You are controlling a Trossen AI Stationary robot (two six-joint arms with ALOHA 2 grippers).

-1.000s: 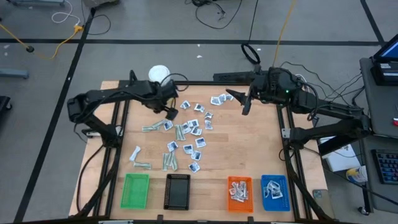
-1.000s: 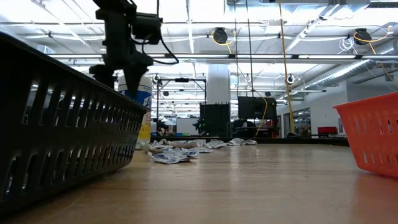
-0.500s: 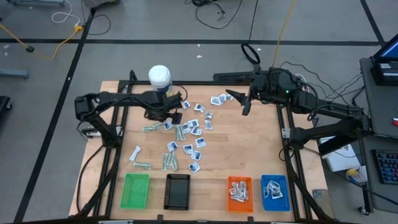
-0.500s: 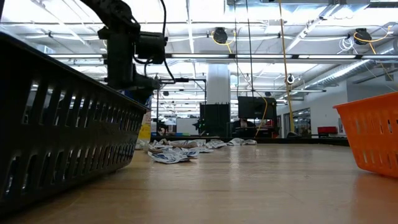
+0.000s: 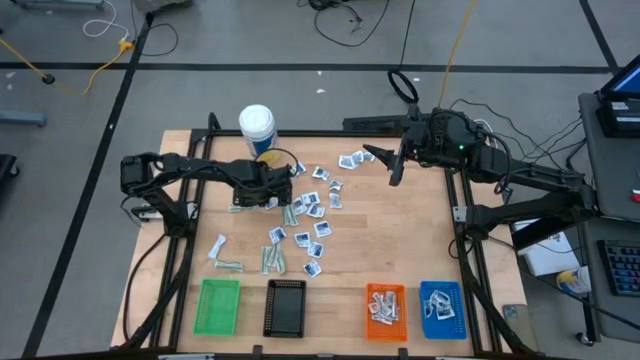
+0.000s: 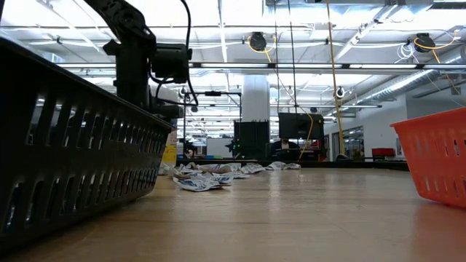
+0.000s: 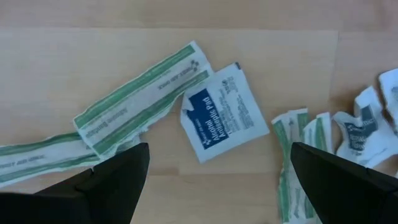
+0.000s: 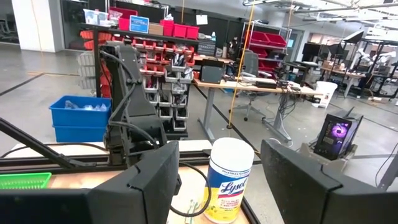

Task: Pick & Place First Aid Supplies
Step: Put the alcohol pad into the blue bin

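The packets (image 5: 300, 215) lie flat and scattered on the wood, from about 11 o'clock of the table toward its centre. A white-and-blue sachet (image 7: 223, 112) lies tilted, its corner touching two overlapping grey-green strips (image 7: 144, 93) at its 9 o'clock. More strips (image 7: 298, 152) lie at its 4 o'clock.

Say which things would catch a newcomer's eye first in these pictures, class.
A loose scatter of small white-and-blue sachets and grey-green strips covers the middle of the wooden table. The left gripper hangs open over the scatter's left edge, a tall white bottle with a yellow label behind it. Four trays line the near edge: green, black, orange, blue.
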